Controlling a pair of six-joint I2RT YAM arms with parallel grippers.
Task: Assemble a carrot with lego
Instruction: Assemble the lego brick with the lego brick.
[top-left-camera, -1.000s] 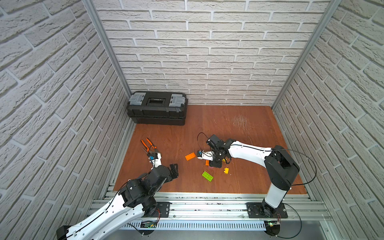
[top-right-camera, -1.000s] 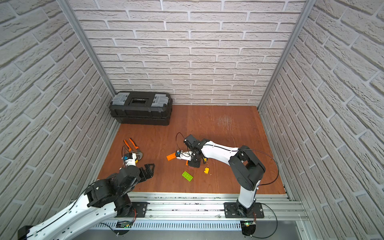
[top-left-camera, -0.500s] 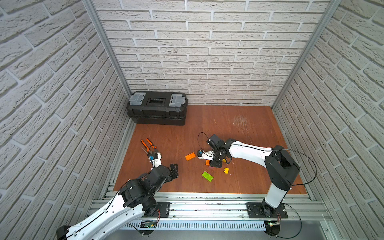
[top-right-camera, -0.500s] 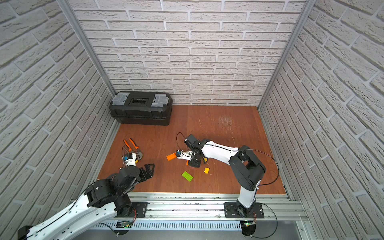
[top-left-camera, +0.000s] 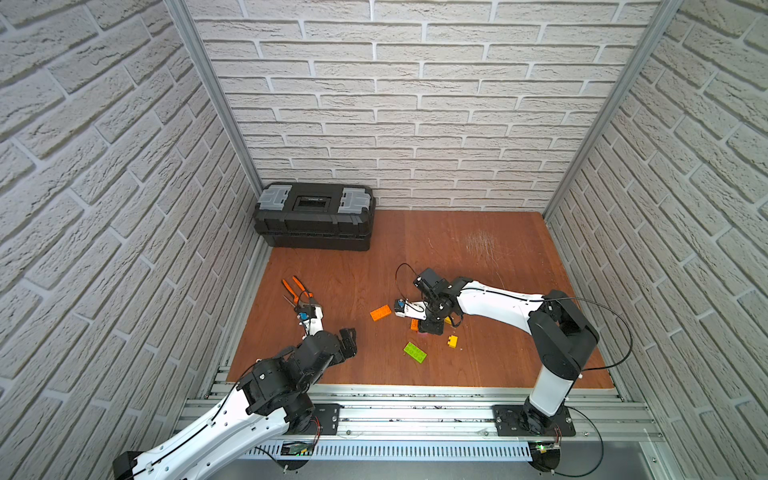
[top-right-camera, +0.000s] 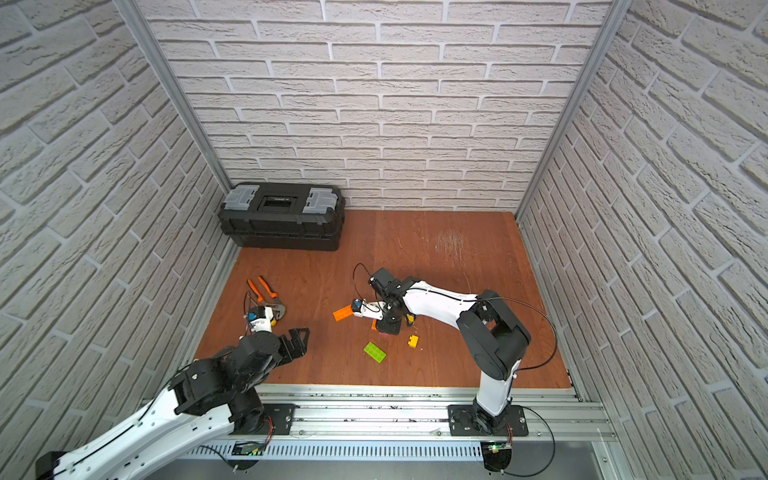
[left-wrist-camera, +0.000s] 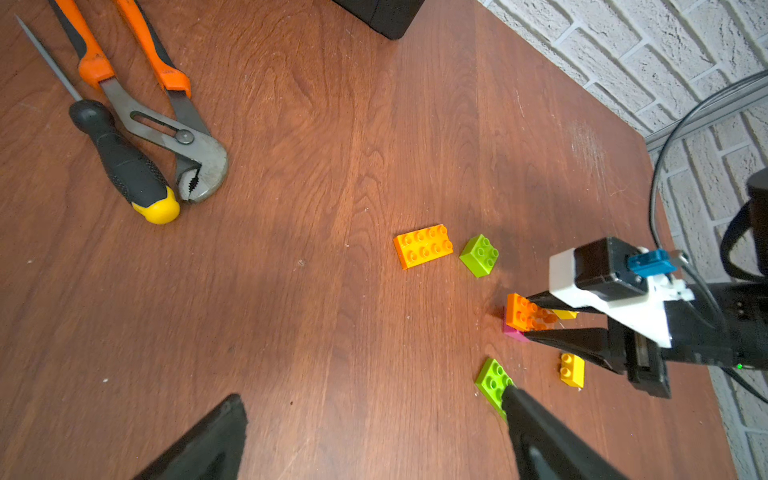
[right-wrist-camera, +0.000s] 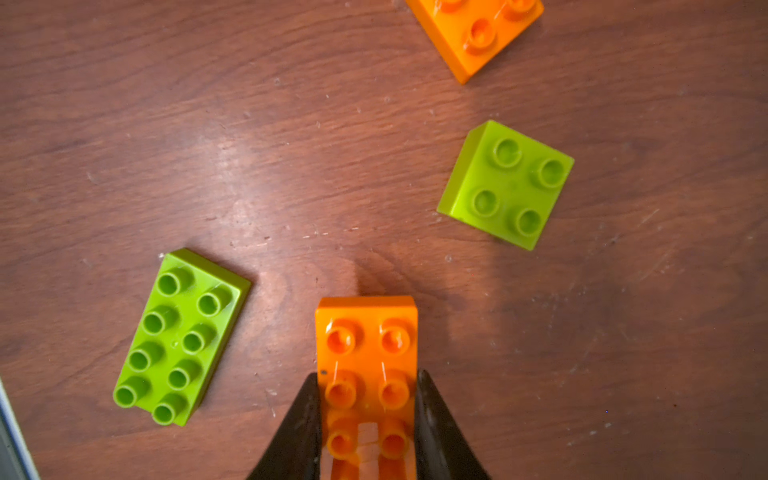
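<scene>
My right gripper (right-wrist-camera: 368, 376) is shut on an orange lego brick (right-wrist-camera: 365, 332), its fingers (right-wrist-camera: 432, 419) against the brick's long sides. In the left wrist view this orange brick (left-wrist-camera: 524, 312) sits on top of a pink brick (left-wrist-camera: 512, 331), the only stacked part of the carrot. Loose on the table lie a second orange brick (top-left-camera: 380, 312), a long lime brick (top-left-camera: 414, 352), a small lime brick (left-wrist-camera: 479, 254) and a yellow brick (top-left-camera: 452, 341). Another yellow brick (left-wrist-camera: 565, 314) shows behind the right fingers. My left gripper (top-left-camera: 348, 338) hangs open and empty, left of the bricks.
Orange-handled pliers (top-left-camera: 296, 291) and a black screwdriver (left-wrist-camera: 120, 162) lie at the left side of the brown table (top-left-camera: 478, 257). A black toolbox (top-left-camera: 316, 216) stands at the back left. Brick-pattern walls close in three sides.
</scene>
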